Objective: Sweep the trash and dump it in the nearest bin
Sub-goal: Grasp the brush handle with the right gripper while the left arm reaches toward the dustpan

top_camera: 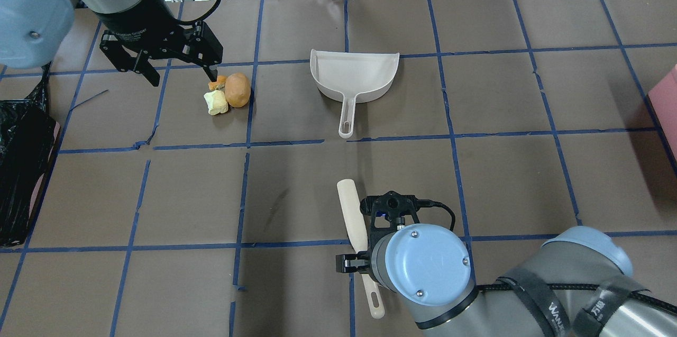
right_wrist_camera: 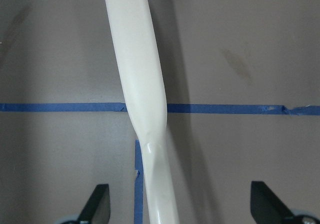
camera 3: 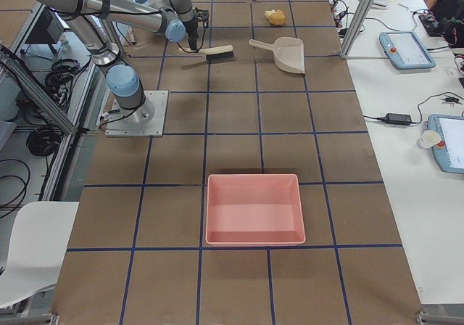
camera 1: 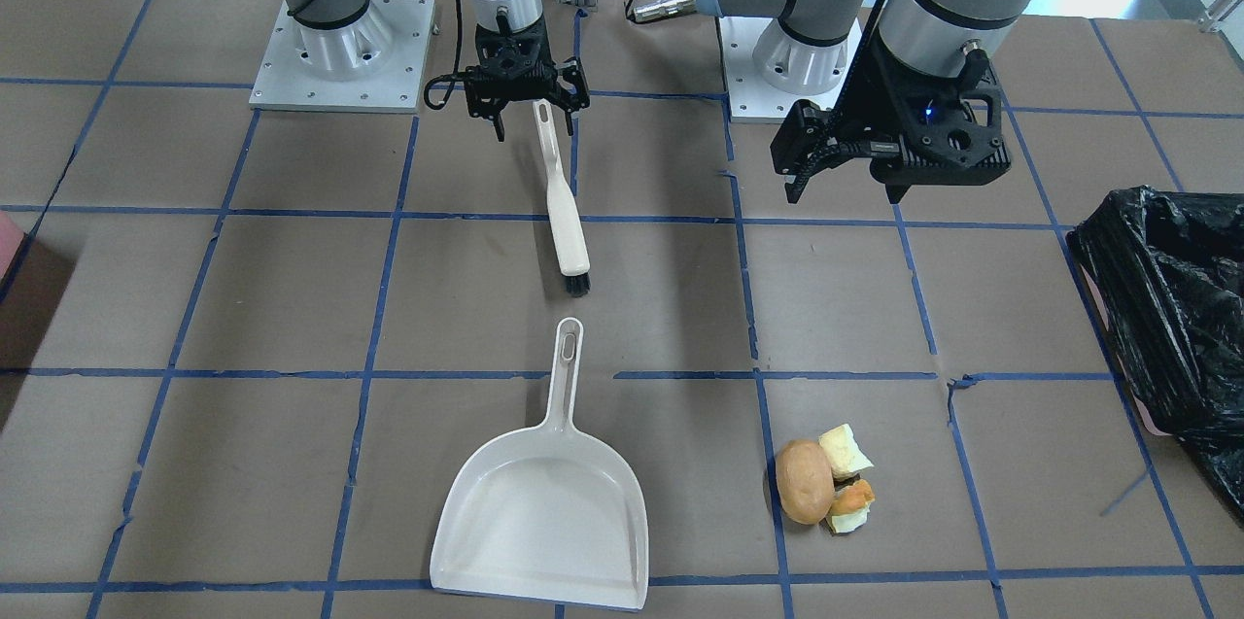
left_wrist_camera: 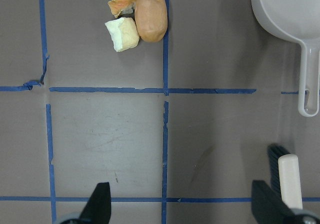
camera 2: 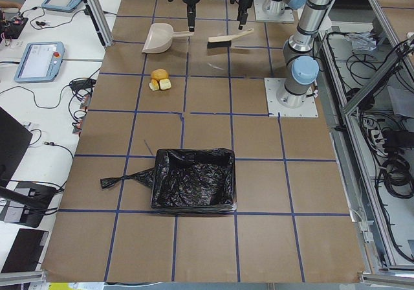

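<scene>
The trash (camera 1: 805, 481) is a brown-orange potato-like lump with pale yellow and orange peel chunks; it also shows in the overhead view (top_camera: 238, 89) and the left wrist view (left_wrist_camera: 151, 15). The bin (camera 1: 1166, 308) with its black bag stands at the table's end on my left. A white brush (camera 1: 566, 211) lies on the table, and a white dustpan (camera 1: 544, 512) lies beyond it. My right gripper (camera 1: 535, 114) is open, its fingers still well above the brush handle (right_wrist_camera: 140, 84). My left gripper (camera 1: 846, 187) is open and empty, held above the table, short of the trash.
A pink tray (camera 3: 254, 209) lies at the table's end on my right. The bin also shows in the exterior left view (camera 2: 194, 178). Blue tape lines grid the brown table. The dustpan's handle (top_camera: 346, 120) points toward the brush.
</scene>
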Available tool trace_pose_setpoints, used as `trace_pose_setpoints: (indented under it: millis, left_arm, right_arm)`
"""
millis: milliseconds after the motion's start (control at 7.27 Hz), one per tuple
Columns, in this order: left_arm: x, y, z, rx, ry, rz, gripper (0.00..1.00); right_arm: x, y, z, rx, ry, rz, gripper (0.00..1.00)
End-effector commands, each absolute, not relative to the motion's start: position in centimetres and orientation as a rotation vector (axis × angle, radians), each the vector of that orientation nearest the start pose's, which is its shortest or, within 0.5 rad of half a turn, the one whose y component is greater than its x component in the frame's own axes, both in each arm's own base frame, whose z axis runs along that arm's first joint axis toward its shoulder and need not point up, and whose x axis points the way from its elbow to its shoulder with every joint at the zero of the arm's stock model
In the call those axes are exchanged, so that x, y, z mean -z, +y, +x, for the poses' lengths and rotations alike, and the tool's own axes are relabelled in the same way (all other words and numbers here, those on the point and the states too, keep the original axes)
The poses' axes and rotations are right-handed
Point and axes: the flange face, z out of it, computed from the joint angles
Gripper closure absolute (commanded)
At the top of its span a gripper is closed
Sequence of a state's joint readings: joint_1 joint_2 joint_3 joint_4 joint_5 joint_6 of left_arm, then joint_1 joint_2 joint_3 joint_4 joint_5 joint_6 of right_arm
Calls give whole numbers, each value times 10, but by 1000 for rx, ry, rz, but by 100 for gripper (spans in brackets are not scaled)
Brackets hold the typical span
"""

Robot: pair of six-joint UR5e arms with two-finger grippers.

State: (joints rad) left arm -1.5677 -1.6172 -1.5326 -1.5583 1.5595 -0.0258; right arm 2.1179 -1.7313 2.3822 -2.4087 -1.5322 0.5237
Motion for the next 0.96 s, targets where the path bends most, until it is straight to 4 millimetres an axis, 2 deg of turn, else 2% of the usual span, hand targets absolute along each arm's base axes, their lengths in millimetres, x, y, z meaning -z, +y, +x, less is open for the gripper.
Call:
trace_pose_setpoints:
  millis: [0,138,275,412,550,688,825]
  left_arm:
    - [-473,-511,-134,3,3152,-39,0]
    - [-472,-516,-133,29,3155,-39,0]
    - [-459,-526,-148,13,3194,-5,0]
    - [-435,-540,-167,-39,3207,72,0]
    - [-426,-561,-195,30,3208,141,0]
    - [-429,-570,-218,53,3209,189,0]
    - [-426,-572,-226,46,3247,195,0]
  right_arm:
    - [-237,-244,323,230,2994,-83,1]
    - [-227,-240,336,270,2980,-116,0]
    - [-225,-232,342,275,2987,-162,0]
    - [-226,-233,340,309,3012,-174,0]
    - [-226,-233,339,310,3015,-181,0]
    - [-225,-233,338,307,3022,-190,0]
    - [-225,-235,334,341,3055,-209,0]
